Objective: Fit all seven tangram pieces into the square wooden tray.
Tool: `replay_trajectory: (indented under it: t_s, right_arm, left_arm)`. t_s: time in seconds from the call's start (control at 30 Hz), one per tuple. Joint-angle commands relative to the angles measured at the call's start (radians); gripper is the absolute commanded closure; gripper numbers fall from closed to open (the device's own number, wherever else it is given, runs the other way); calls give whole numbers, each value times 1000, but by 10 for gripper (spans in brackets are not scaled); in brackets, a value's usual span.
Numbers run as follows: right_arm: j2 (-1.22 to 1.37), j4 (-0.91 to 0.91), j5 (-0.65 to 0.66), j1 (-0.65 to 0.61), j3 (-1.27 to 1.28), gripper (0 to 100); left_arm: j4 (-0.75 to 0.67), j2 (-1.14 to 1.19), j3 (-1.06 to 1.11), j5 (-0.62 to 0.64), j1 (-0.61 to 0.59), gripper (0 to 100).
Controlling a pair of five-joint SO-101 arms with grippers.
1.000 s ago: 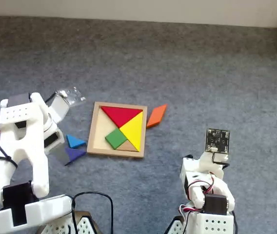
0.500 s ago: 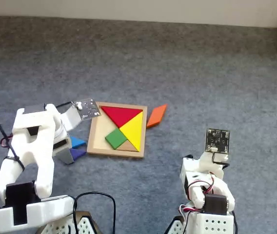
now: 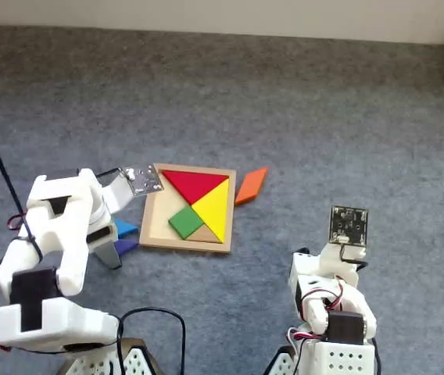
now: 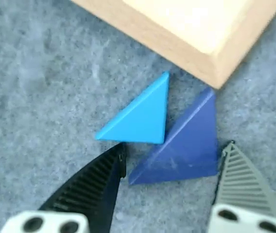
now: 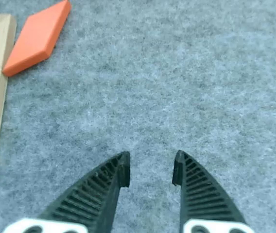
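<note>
Left gripper [image 4: 174, 148] stands spread, its two fingers on either side of the dark blue triangle [image 4: 184, 145], which lies flat on the carpet between them; whether the tips touch it cannot be told. Just beyond the fingertips the light blue triangle [image 4: 140, 116] touches the dark one's long edge with a corner, and the corner of the wooden tray [image 4: 177, 46] is just past both. The tray holds red, yellow, green and tan pieces; its side nearest this gripper is bare. Right gripper [image 5: 150, 167] is only part open over bare carpet, the orange parallelogram [image 5: 37, 36] well ahead of it beside the tray. Assessed risks: the fingers would bear on slanted edges, so the dark triangle may squirt out or twist on closing; the black finger may drag its light blue neighbour; a low lift may knock the tray corner and shift the seated pieces.
</note>
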Motion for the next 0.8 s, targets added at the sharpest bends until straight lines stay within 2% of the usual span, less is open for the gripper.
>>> replay_trajectory:
  t_s: [0.0, 0.3, 0.4, 0.57, 0.77]
  right_arm:
    - [-2, -12, 12, 16, 143, 843]
    - [-2, -12, 12, 16, 143, 843]
    - [-2, -12, 12, 16, 143, 843]
    - [-2, -12, 12, 16, 143, 843]
    - [-2, -12, 12, 16, 143, 843]
  left_arm:
    - [-21, 79, -54, -11, -1, 705]
    - [26, 87, -61, -6, -56, 712]
    - [41, 87, -59, -6, -56, 780]
    - [190, 68, -77, -6, -48, 889]
    - [334, -88, -76, 21, -48, 899]
